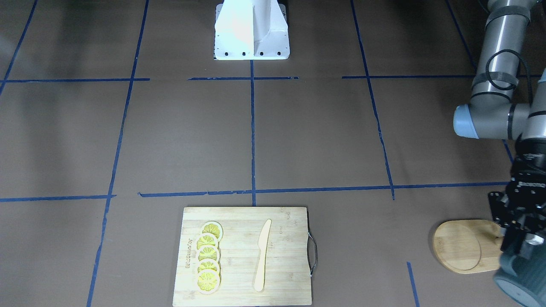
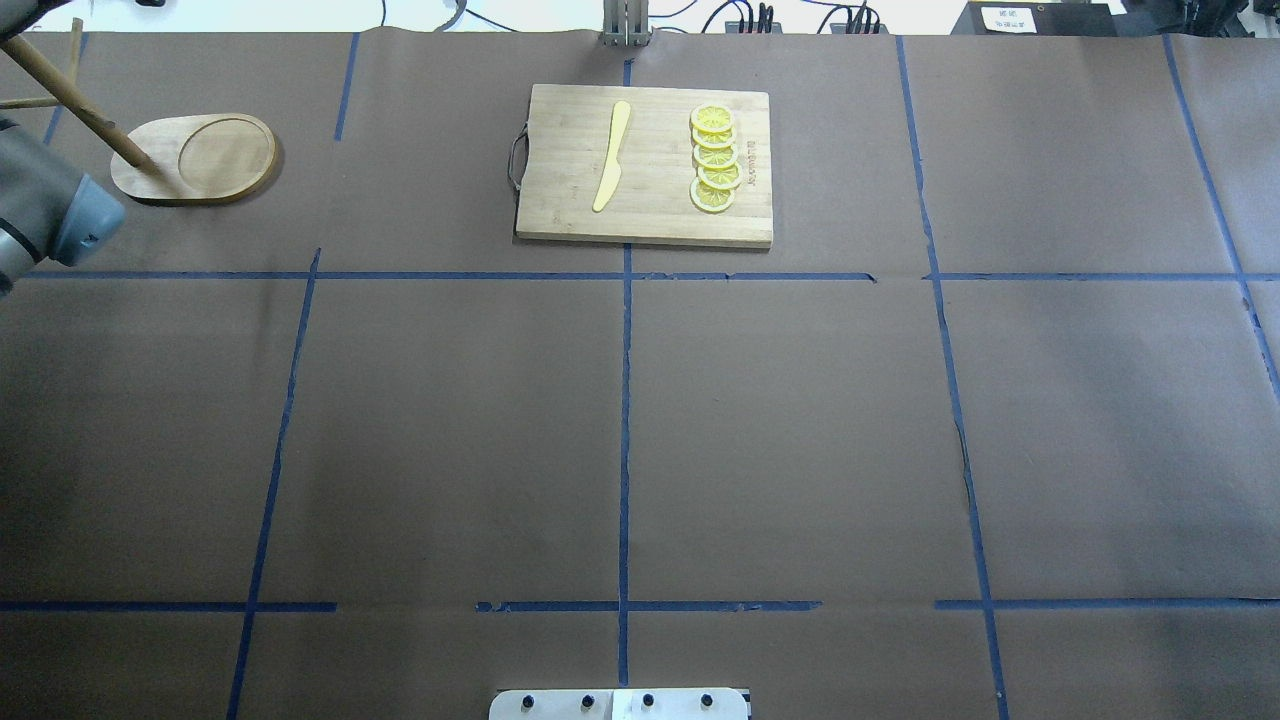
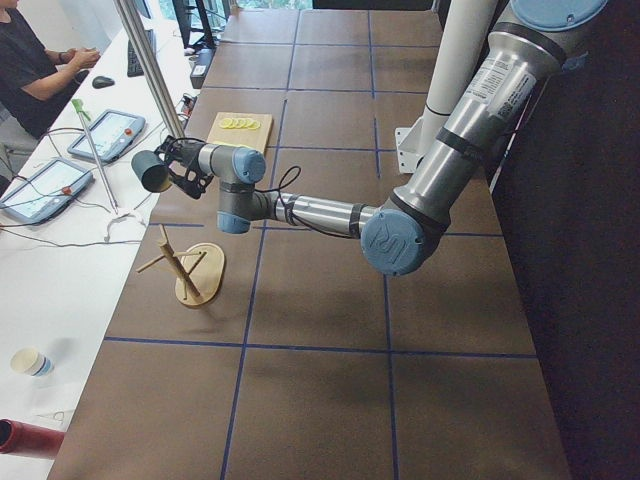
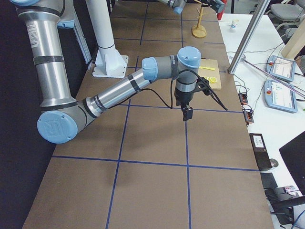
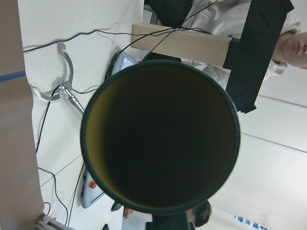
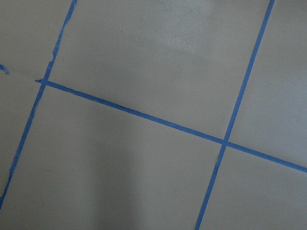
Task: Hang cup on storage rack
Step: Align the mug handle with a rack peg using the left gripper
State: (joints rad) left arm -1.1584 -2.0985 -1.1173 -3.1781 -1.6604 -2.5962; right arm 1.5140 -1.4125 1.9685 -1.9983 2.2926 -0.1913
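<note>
Brown table (image 2: 800, 420), left claw (image 1: 522, 245) gripping dark cup (image 5: 160, 139) — yellow inside, right claw (image 4: 187, 113) — open, empty

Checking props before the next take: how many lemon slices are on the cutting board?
5 lemon slices lie in one overlapping row on the cutting board, on the side away from its handle, with the knife lying nearer the handle. The overlap could hide another slice beneath.

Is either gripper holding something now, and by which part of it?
The left gripper holds the cup, its mouth facing the wrist camera; the exact place of the grip is hidden. Nothing shows in the right gripper.
</note>
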